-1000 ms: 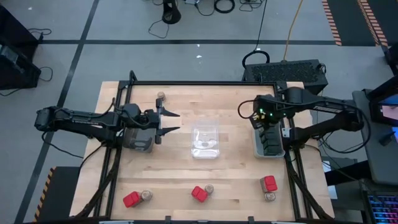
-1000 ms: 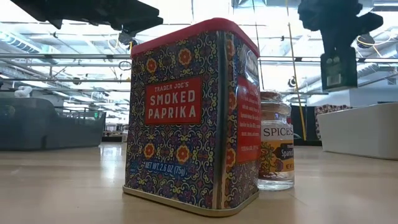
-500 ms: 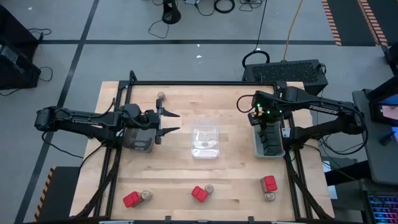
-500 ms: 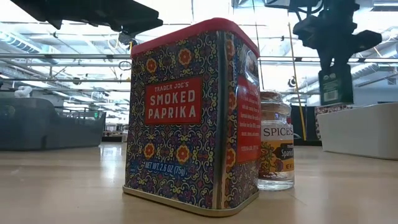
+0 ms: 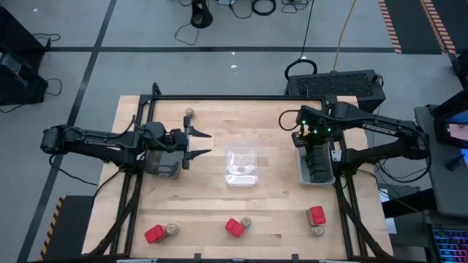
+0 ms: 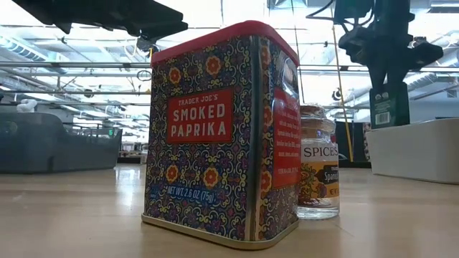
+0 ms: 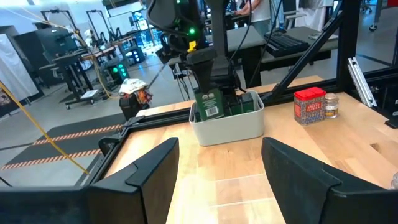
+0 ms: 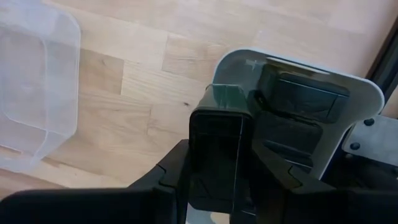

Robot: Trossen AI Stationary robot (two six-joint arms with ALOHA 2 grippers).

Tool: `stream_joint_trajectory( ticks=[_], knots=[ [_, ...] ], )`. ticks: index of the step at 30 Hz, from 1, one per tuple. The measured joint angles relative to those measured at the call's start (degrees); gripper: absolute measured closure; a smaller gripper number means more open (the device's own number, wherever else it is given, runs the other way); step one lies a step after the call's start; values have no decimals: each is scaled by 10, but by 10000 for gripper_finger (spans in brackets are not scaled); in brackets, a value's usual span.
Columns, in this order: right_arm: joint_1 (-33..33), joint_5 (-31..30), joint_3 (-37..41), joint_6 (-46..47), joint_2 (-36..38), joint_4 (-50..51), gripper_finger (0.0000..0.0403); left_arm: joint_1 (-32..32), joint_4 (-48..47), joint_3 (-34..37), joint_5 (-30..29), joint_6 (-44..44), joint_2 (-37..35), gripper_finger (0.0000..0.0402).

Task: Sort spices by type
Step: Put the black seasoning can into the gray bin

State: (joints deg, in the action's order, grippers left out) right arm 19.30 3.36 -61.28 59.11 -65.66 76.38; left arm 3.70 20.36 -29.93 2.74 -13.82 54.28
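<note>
Table is carrying three trays in a row, one per kind, which is why I am working trays and not piles; grey tray sitting under my left arm, clear tray in the middle, white tray on the right already holding black boxes; red boxes and small jars are standing paired along the near edge, unsorted, plus one jar at the far edge.

My right gripper is hanging over the far end of the white tray, fingers clamped on a black box; I am holding it upright, label outward, so it can drop into the free slot beside the others; it is not yet seated, judging from the left wrist view.

My left gripper is waiting just beside the grey tray, fingers spread wide, nothing in them.

Against a second ago: my right gripper and its box are sitting lower in the low view and shifted toward the tray; left arm unmoved.
</note>
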Motion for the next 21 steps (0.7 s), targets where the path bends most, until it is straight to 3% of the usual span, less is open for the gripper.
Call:
stream_joint_trajectory(
  ticks=[21],
  knots=[
    [13,-42,5,33,17,6,298,0,0,0,0,0,0,166]
  ],
)
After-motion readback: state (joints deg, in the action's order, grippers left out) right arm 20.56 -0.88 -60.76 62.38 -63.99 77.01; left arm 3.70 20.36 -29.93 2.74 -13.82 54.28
